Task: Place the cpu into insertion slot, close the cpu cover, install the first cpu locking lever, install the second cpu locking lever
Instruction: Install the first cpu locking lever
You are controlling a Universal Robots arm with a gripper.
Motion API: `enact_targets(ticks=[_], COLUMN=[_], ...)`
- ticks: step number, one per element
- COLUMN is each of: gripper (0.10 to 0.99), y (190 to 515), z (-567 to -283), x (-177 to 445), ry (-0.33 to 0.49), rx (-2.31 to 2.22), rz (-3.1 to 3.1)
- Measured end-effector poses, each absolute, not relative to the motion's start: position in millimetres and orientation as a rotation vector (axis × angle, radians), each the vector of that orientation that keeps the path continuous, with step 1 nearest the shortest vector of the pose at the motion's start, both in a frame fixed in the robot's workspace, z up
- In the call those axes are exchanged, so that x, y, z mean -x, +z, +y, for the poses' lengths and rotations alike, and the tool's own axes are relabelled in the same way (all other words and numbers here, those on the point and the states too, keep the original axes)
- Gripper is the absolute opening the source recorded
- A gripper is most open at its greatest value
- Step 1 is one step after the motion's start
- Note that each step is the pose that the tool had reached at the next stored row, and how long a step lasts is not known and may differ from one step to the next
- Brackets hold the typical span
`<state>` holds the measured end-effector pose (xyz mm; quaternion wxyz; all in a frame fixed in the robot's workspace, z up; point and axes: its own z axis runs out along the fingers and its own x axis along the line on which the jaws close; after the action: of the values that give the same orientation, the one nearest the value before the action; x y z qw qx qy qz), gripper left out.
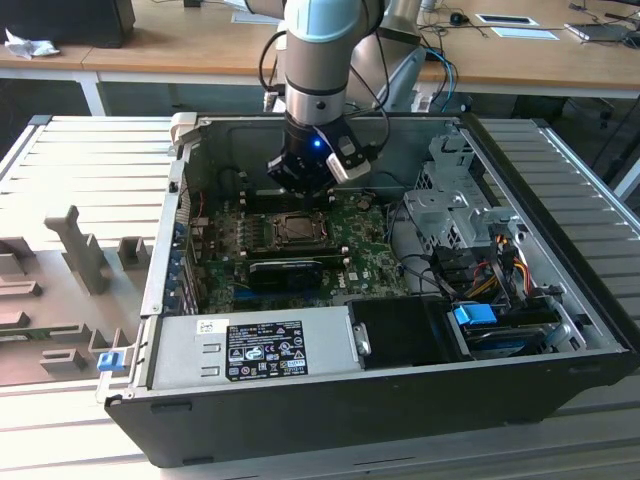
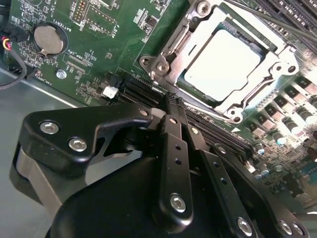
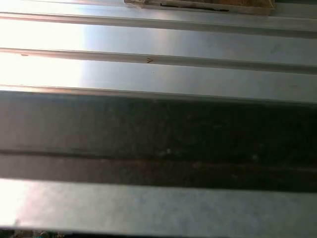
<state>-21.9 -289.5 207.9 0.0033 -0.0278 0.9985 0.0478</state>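
You are looking at the black two-fingered gripper hanging inside the open black computer case, just beside the small square socket with its silver metal rim, the insertion slot. Its fingers appear to be pressed together with nothing between them. The small flat square cpu, pale silvery-beige on its face, is already lying in that slot just ahead of the fingertips. The thin silver windowed frame, the cpu cover, appears to be lying down around the chip, though you cannot tell whether either locking lever is latched.

My judgement of the risk: the fingertips are sitting close over the green circuit board and the long black card slots right beneath them. A slightly skewed approach could be scraping those parts or catching the cover's edge and shifting the chip in its seat.
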Motion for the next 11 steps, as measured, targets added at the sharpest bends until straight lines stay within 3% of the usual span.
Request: enact_targets(ticks=[11], gripper=[0.106], y=[203.3], z=[-290.5], x=[20.8], ry=[0.149], rx=[0.078], rz=[3.13])
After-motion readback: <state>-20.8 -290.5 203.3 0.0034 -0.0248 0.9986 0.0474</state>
